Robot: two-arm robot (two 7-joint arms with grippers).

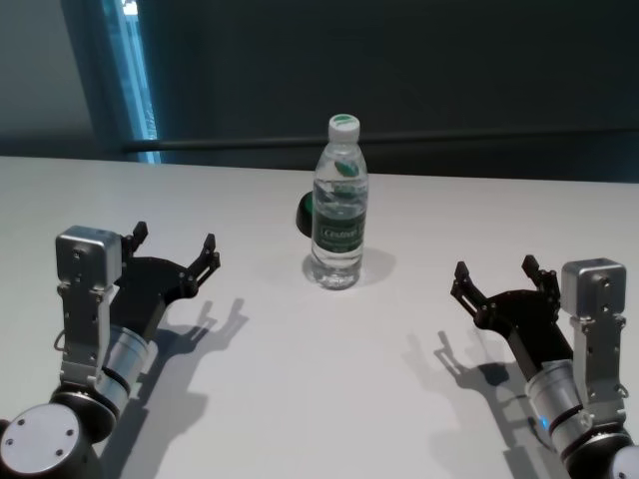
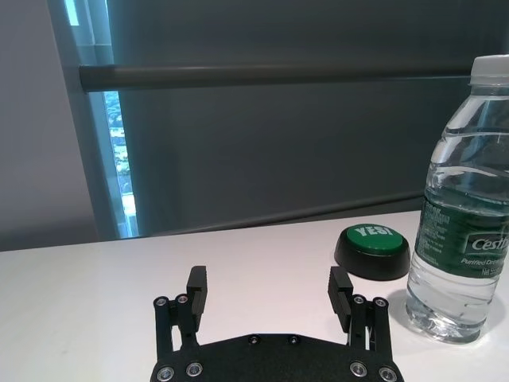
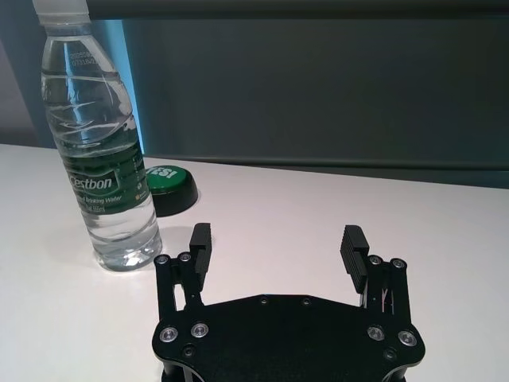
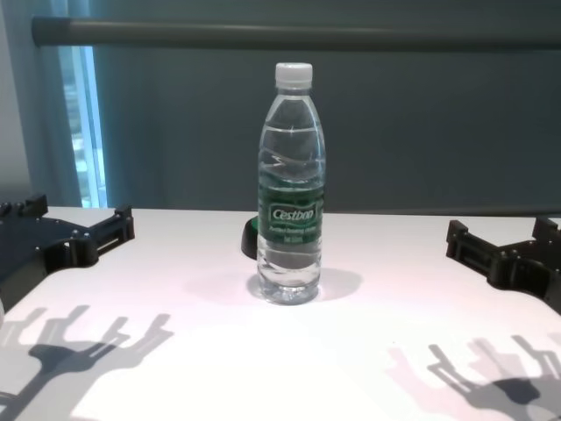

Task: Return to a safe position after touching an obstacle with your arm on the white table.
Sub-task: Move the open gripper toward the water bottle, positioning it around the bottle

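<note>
The obstacle, a tall clear water bottle (image 1: 338, 205) with a white cap and dark green label, stands upright in the middle of the white table (image 1: 300, 399). It also shows in the left wrist view (image 2: 465, 207), the right wrist view (image 3: 99, 151) and the chest view (image 4: 291, 189). My left gripper (image 1: 176, 243) is open and empty, well to the left of the bottle. My right gripper (image 1: 496, 273) is open and empty, well to the right of it. Neither touches the bottle. Both grippers also show in their wrist views (image 2: 272, 288) (image 3: 277, 243).
A low black round button with a green top (image 2: 372, 250) sits on the table just behind the bottle, partly hidden by it in the head view (image 1: 305, 212). A dark wall with a horizontal rail (image 4: 298, 33) runs behind the table's far edge.
</note>
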